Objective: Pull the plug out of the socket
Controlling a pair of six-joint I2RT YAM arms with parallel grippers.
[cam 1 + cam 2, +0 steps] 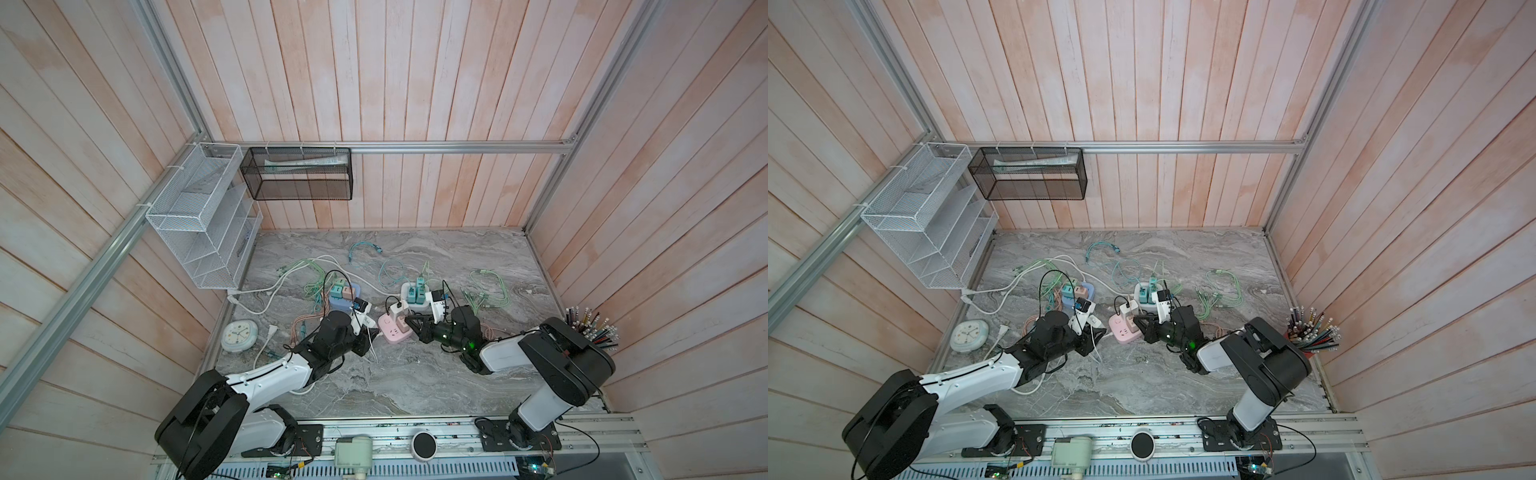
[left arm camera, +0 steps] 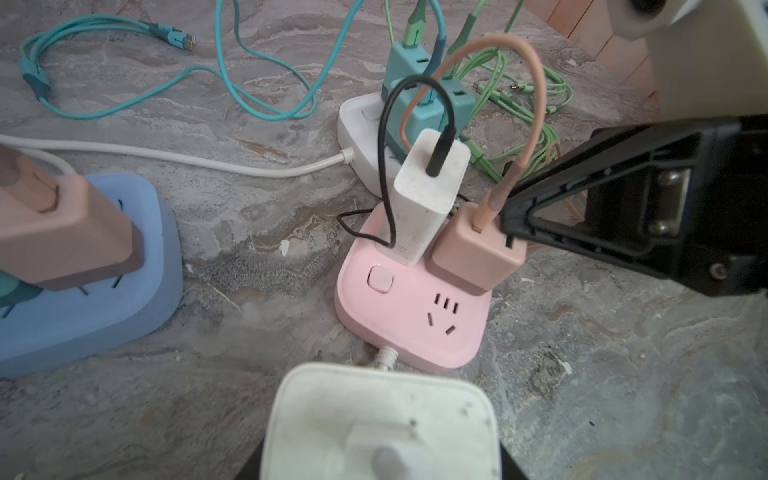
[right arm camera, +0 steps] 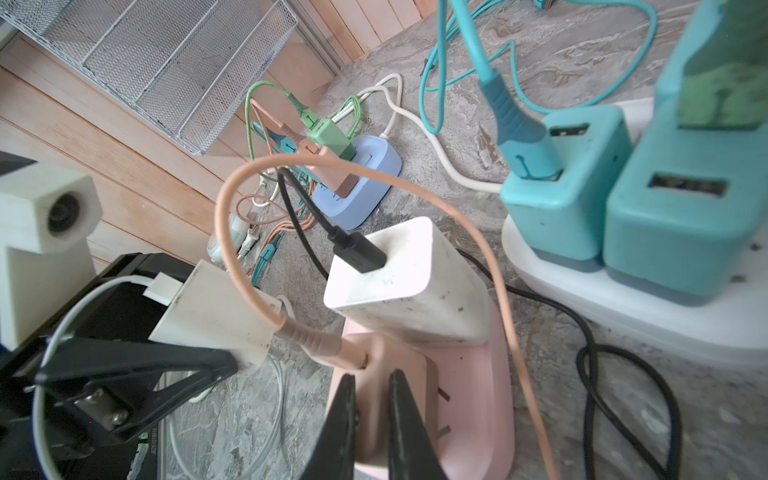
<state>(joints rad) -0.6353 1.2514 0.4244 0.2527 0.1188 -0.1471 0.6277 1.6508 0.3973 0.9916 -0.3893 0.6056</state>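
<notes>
A pink socket (image 1: 392,331) (image 2: 411,316) lies mid-table with a tall white charger (image 2: 424,199) (image 3: 399,282) and a peach plug (image 2: 473,253) (image 3: 405,361) standing in it. One outlet on its face is bare. My right gripper (image 1: 409,321) (image 3: 371,376) is shut, its tips resting on the peach plug's top beside the peach cable. My left gripper (image 1: 365,336) (image 2: 382,457) is shut on a white plug (image 2: 382,424) (image 3: 216,316) with a white cable, held just off the socket's near end.
A blue socket (image 1: 345,297) (image 2: 83,307) with plugs lies to the left. A white socket (image 1: 417,295) (image 2: 361,137) with teal plugs lies behind. Green, teal and white cables sprawl around them. A clock (image 1: 239,334) sits at the left and a pencil cup (image 1: 590,328) at the right.
</notes>
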